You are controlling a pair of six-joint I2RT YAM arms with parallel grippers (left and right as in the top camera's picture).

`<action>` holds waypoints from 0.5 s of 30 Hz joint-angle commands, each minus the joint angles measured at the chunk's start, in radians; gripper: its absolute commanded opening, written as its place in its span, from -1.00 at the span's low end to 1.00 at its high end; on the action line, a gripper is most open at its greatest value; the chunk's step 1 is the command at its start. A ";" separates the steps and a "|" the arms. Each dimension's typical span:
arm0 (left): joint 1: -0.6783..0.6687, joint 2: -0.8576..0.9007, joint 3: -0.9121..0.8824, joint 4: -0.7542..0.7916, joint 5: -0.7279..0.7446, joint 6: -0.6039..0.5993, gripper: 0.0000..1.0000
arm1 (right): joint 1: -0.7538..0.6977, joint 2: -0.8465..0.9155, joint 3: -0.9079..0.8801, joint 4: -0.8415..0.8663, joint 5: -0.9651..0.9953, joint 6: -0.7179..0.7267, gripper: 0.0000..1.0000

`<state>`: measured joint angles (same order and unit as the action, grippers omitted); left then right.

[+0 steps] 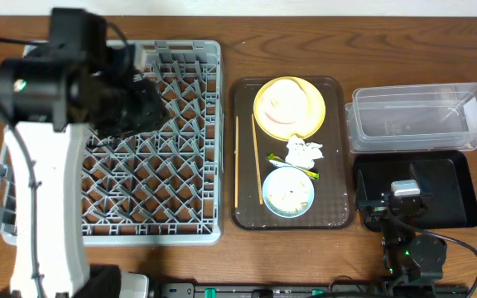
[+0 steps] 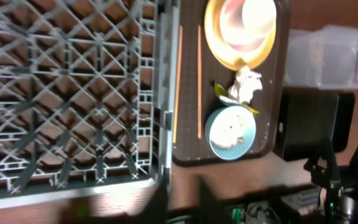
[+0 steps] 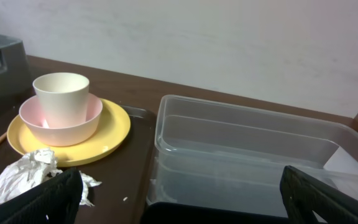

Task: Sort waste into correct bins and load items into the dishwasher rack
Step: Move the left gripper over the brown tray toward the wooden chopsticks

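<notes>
The grey dishwasher rack (image 1: 164,182) fills the left. My left gripper (image 1: 143,103) hangs nearly closed and empty above it; in the left wrist view its fingers (image 2: 184,202) sit past the rack's near edge. On the brown serving tray (image 1: 334,213) sit the yellow plate (image 1: 315,114) with a pink bowl (image 3: 61,124) and a white cup (image 3: 61,92) stacked in it, a crumpled tissue (image 1: 303,151), a yellow-green wrapper (image 1: 278,159), a light blue bowl (image 1: 270,189) holding rice crumbs, and two chopsticks (image 1: 237,161). My right gripper (image 3: 179,199) is wide open and empty, low over the black tray (image 1: 454,190).
The clear plastic tub (image 1: 421,116) stands behind the black tray at the right, with nothing in it. A light wall runs along the table's far edge. Bare wooden table shows between the rack and the brown tray.
</notes>
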<state>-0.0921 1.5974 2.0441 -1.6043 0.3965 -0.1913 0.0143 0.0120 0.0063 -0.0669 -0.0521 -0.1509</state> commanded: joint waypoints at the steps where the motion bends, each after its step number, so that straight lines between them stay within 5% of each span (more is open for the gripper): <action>1: -0.064 0.018 0.000 -0.004 -0.003 -0.026 -0.88 | -0.008 -0.005 -0.001 -0.004 -0.002 -0.011 0.99; 7: -0.248 0.025 -0.076 0.059 -0.224 -0.132 -0.86 | -0.008 -0.005 -0.001 -0.004 -0.002 -0.011 0.98; 15: -0.450 0.032 -0.290 0.267 -0.245 -0.189 -0.28 | -0.008 -0.005 -0.001 -0.004 -0.002 -0.011 0.99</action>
<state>-0.4931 1.6253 1.8133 -1.3735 0.1917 -0.3431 0.0143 0.0120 0.0067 -0.0666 -0.0521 -0.1513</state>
